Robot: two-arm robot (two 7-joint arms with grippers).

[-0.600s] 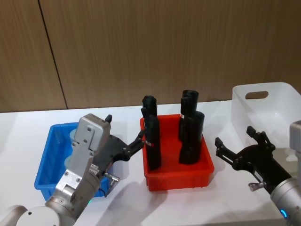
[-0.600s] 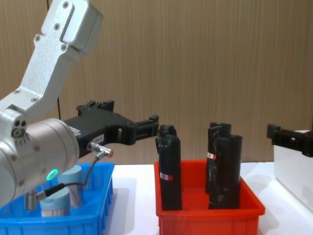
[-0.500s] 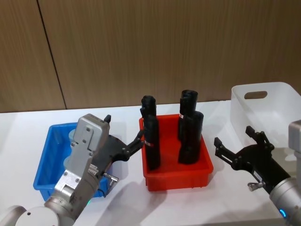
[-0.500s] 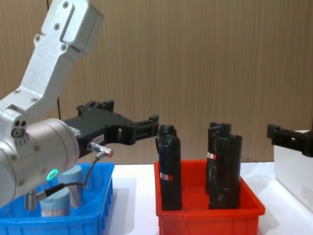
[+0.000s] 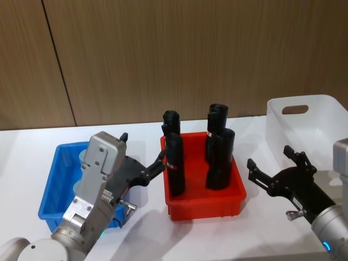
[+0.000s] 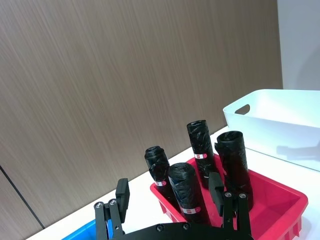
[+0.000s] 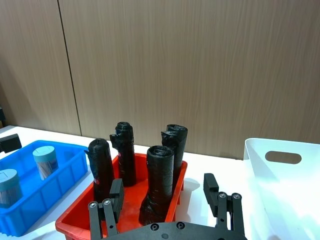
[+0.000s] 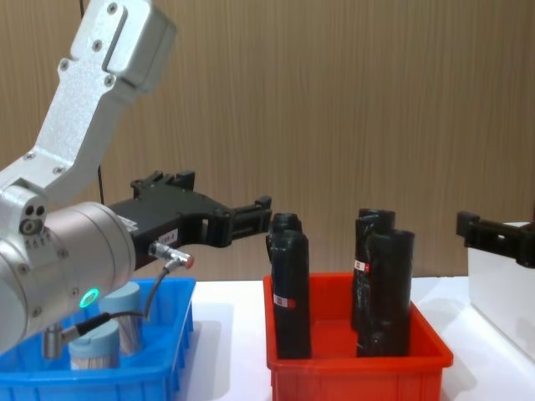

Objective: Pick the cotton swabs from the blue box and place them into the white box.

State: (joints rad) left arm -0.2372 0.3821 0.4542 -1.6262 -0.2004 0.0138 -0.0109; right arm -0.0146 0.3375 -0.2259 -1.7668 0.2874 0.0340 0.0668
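The blue box [image 5: 53,185] sits at the table's left, partly behind my left arm. Two cotton swabs tubs stand in it, clear with pale lids: one [image 7: 43,160] farther back, one [image 7: 8,186] nearer; from the chest they appear as a front tub [image 8: 94,347] and a back tub [image 8: 131,321]. My left gripper [image 5: 142,149] hovers open and empty above the box's right side, pointing toward the red bin. The white box [image 5: 311,126] stands at the far right. My right gripper [image 5: 270,157] is open and empty in front of it.
A red bin [image 5: 204,204] with several upright black rolls [image 5: 220,160] stands mid-table between the two boxes, close to both grippers' fingertips. A wood-panelled wall runs behind. White tabletop lies bare along the front edge.
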